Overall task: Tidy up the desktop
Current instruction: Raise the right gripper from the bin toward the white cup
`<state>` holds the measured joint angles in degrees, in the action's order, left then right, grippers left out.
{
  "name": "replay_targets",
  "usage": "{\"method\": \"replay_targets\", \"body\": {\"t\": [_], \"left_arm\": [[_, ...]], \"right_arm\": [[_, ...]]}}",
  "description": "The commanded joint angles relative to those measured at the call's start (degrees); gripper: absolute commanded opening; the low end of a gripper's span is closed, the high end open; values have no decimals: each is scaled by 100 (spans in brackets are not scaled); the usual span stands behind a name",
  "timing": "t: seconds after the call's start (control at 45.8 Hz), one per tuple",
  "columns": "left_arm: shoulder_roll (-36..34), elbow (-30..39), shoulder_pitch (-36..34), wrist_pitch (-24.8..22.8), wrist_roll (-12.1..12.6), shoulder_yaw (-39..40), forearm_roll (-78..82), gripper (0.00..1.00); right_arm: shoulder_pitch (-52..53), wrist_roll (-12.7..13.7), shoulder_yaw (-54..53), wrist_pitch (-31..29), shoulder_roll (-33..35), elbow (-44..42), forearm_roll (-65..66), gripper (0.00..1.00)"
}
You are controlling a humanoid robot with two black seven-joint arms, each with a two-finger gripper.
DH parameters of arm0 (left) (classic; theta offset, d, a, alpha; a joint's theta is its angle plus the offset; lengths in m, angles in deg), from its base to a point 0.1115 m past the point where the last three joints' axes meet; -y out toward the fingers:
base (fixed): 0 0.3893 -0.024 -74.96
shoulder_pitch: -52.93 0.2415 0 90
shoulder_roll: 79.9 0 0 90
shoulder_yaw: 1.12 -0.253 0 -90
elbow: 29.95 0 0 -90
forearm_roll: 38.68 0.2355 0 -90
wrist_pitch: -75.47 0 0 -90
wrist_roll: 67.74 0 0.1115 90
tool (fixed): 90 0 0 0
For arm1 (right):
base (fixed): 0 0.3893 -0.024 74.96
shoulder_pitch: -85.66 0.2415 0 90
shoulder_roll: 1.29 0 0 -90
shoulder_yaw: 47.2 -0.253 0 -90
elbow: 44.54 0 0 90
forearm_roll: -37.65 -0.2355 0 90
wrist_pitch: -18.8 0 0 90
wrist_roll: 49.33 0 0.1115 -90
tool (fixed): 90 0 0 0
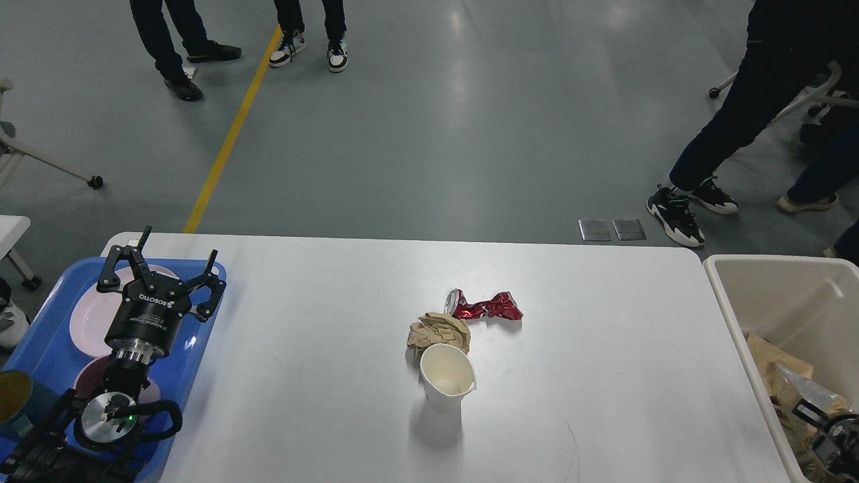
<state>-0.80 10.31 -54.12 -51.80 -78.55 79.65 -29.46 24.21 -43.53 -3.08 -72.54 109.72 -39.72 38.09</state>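
The white desktop (604,322) carries three pieces of litter near its middle. An upright white paper cup (446,384) stands nearest me. A crumpled brown paper ball (437,331) touches its far side. A crushed red can (484,306) lies just behind the ball. My left gripper (168,261) hangs open and empty over the blue tray, far to the left of the litter. A dark end of my right arm, the right gripper (829,433), shows low over the bin at the bottom right. Its fingers cannot be told apart.
A blue tray (40,335) at the table's left end holds pale plates (87,315) and a cup (12,397). A beige bin (778,295) with paper and foil trash stands off the right end. People's legs stand on the floor beyond.
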Motion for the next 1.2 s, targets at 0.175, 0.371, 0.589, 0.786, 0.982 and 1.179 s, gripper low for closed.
{"method": "replay_targets", "body": {"t": [0.175, 0.371, 0.589, 0.786, 0.982, 1.179], "left_arm": [[0, 0, 0, 0, 0, 0, -8, 96], [0, 0, 0, 0, 0, 0, -8, 96], [0, 0, 0, 0, 0, 0, 1, 96], [0, 0, 0, 0, 0, 0, 1, 96], [0, 0, 0, 0, 9, 0, -8, 96], [0, 0, -9, 0, 9, 0, 1, 96]], "right_arm": [[-34, -26, 8, 846, -53, 45, -1, 100], [-34, -26, 17, 846, -53, 45, -1, 100], [54, -26, 0, 837, 8, 124, 8, 100], [992, 26, 43, 635, 824, 1194, 96, 100], [2556, 369, 701, 73, 1423, 2654, 210, 100], [5289, 387, 2424, -1148, 1441, 4569, 219, 100]]}}
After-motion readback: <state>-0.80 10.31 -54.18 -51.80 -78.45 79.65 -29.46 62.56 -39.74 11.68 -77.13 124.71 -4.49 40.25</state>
